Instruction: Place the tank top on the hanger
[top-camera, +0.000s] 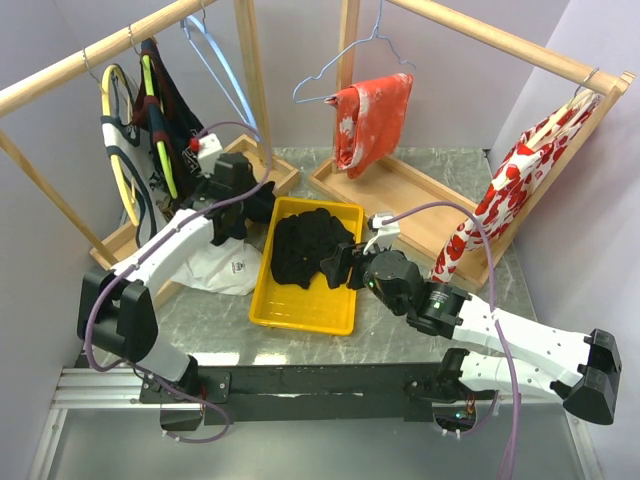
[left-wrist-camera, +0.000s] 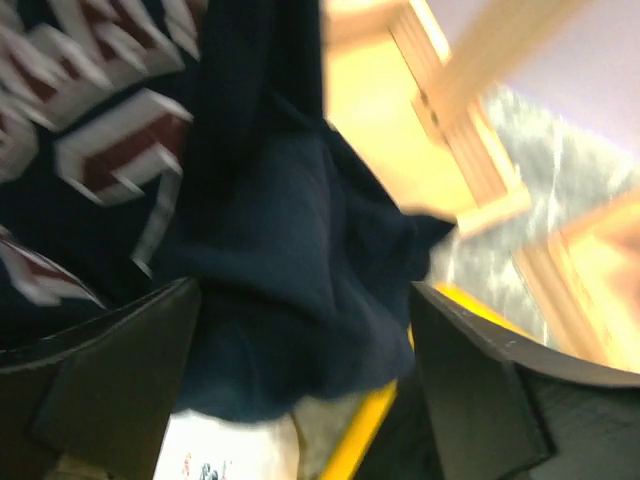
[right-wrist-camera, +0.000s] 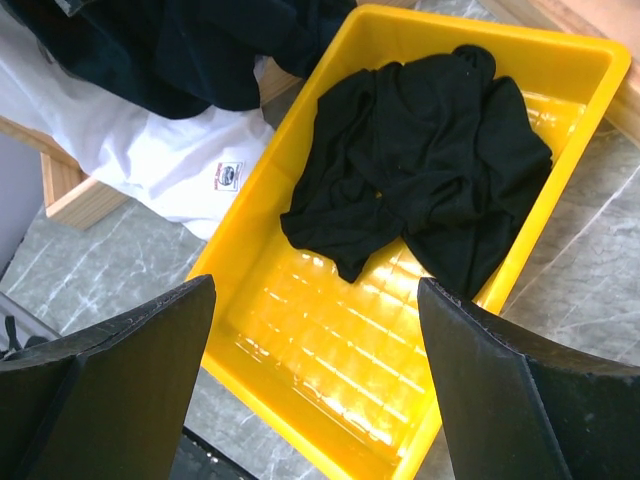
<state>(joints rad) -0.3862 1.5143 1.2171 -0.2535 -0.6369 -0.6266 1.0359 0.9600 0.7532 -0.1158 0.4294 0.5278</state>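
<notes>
The tank top (top-camera: 172, 108), dark navy with white and red lettering, hangs on the lime-green hanger (top-camera: 160, 155) on the left wooden rack. My left gripper (top-camera: 240, 205) is just right of its lower part. In the left wrist view, which is blurred, the tank top's hem (left-wrist-camera: 270, 230) droops between the wide-apart fingers of this open gripper (left-wrist-camera: 305, 340), and neither jaw presses on it. My right gripper (top-camera: 340, 265) hovers open over the yellow tray (top-camera: 300, 310) with nothing between its fingers (right-wrist-camera: 315, 330).
A black garment (right-wrist-camera: 430, 170) lies in the yellow tray (right-wrist-camera: 250, 230). A white garment (top-camera: 225, 265) lies left of it. A yellow hanger (top-camera: 120, 150) and a light blue hanger (top-camera: 215, 60) share the left rack. The right rack holds a red floral cloth (top-camera: 375, 115) and a red-white one (top-camera: 520, 180).
</notes>
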